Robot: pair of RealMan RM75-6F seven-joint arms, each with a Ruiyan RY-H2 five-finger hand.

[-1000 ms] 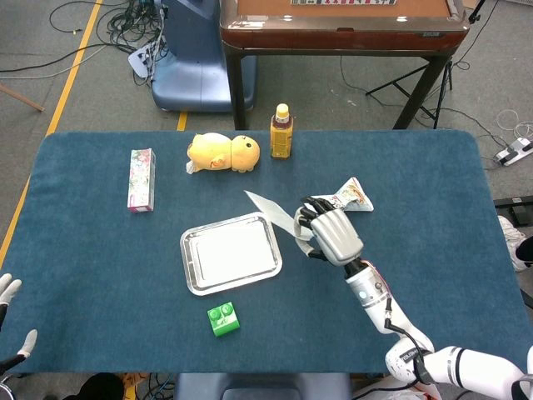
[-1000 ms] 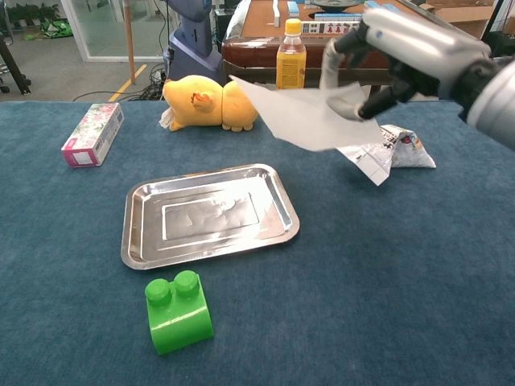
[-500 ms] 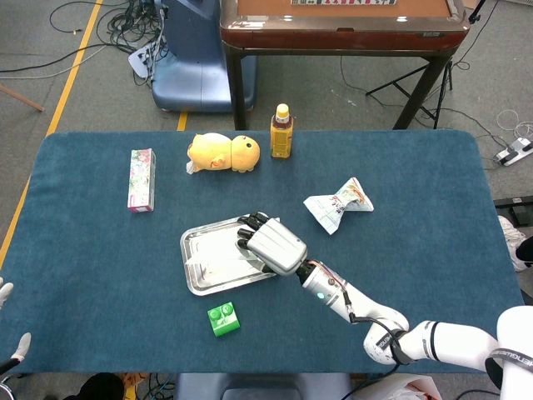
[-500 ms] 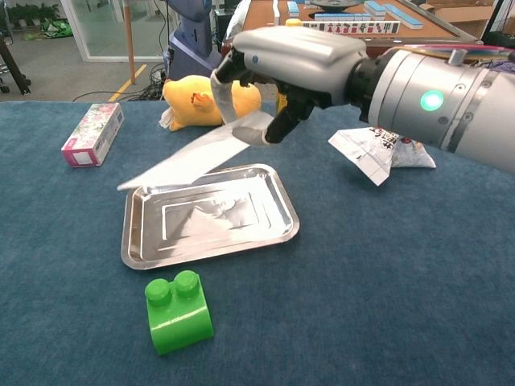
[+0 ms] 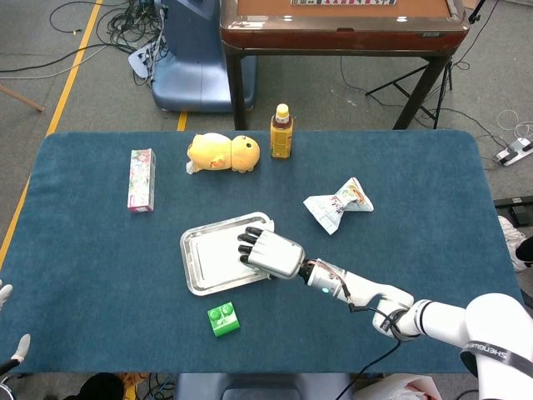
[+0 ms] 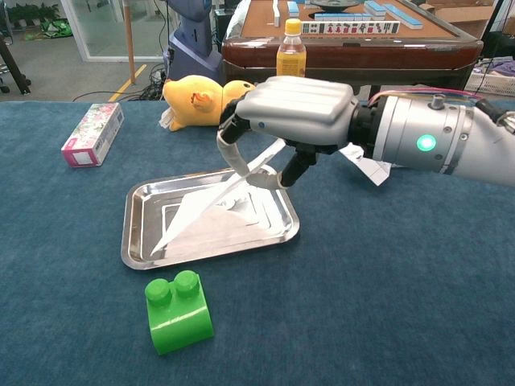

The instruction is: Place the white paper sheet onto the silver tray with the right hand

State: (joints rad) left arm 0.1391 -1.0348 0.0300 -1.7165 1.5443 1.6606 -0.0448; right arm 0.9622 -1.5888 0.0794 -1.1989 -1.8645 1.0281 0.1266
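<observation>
A: Where is the paper sheet (image 6: 211, 211)?

B: Pinched in the right hand (image 6: 294, 112), slanting down, its low corner inside the tray (image 6: 129, 241).

A: And the left hand (image 5: 7, 293)?

B: Barely visible at the table's edge; I cannot tell how its fingers lie.

A: The risk?

B: Released while tilted, the sheet could slide or drape over the rim. It may also cling to a finger (image 6: 232, 151) and lift out.
</observation>
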